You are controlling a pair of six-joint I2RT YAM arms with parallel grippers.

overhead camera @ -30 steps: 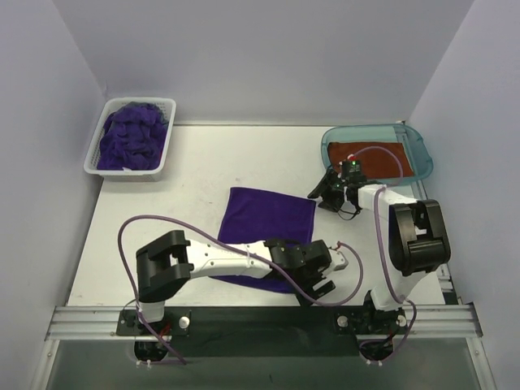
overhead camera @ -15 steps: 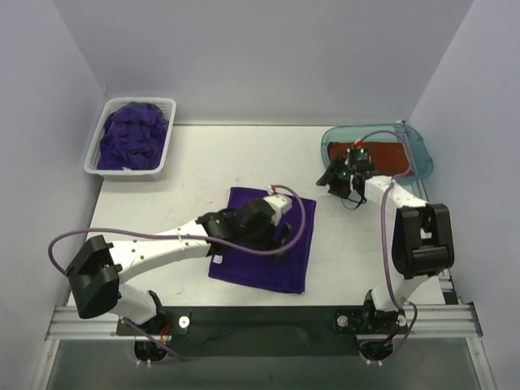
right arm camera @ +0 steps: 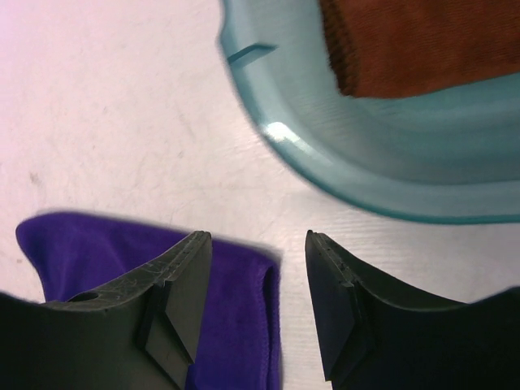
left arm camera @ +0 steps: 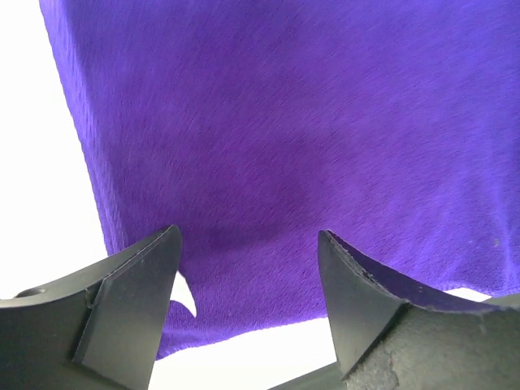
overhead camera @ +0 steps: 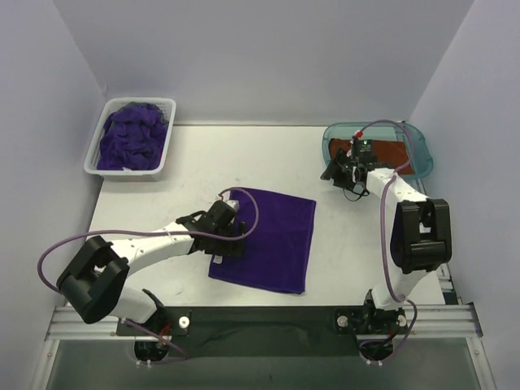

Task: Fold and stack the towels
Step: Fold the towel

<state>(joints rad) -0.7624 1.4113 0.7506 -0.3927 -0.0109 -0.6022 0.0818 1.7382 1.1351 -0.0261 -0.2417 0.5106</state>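
Observation:
One purple towel lies spread flat in the middle of the table. My left gripper hovers low over its left edge, open, with nothing between the fingers. In the left wrist view the towel fills the frame, and its near edge runs under the gripper. My right gripper is open and empty beside the teal tray. The right wrist view shows the gripper above the towel's corner. A folded rust-orange towel lies in the tray. More purple towels are heaped in the basket.
The white slotted basket stands at the back left by the left wall. The translucent teal tray sits at the back right, and its rim is close ahead of my right fingers. Bare white table surrounds the spread towel.
My left arm swung from the towel's near right corner across to its left edge, and its jaws narrowed a little. My right gripper drew back toward the tray.

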